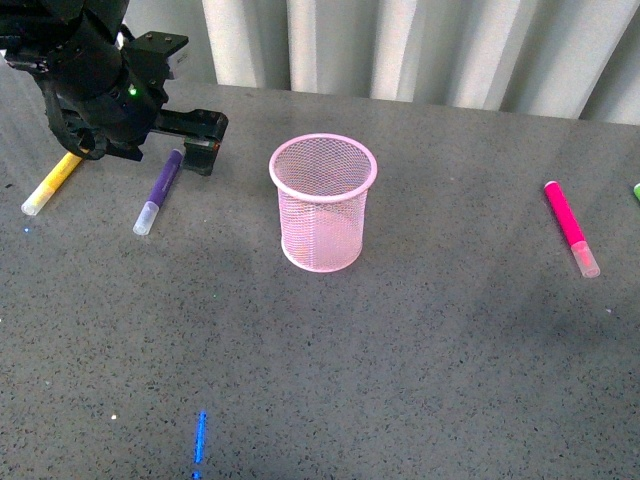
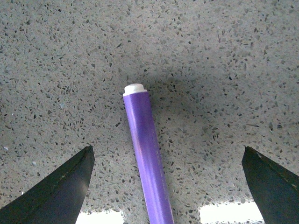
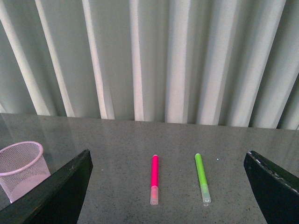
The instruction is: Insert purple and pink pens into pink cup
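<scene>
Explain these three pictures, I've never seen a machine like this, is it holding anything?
It's a two-armed robot at a grey table. One picture looks forward from its body; the others come from cameras on each wrist, the dark wedges being claw fingers. Lying flat: a purple pen, pink pen, yellow marker and green marker, with an upright pink mesh cup between them. The left claw hangs open over the purple pen; the right claw is open too. Nothing is held.

pink cup (image 1: 323,205): light pink, fine mesh pattern
purple pen (image 1: 160,190): dark purple, pale cap, white end
pink pen (image 1: 570,226): magenta, pale cap
yellow marker (image 1: 52,184): yellow, pale tip
green marker (image 3: 202,177): bright green
table (image 1: 420,360): grey, dark-speckled
curtain (image 1: 440,45): pale grey
</scene>
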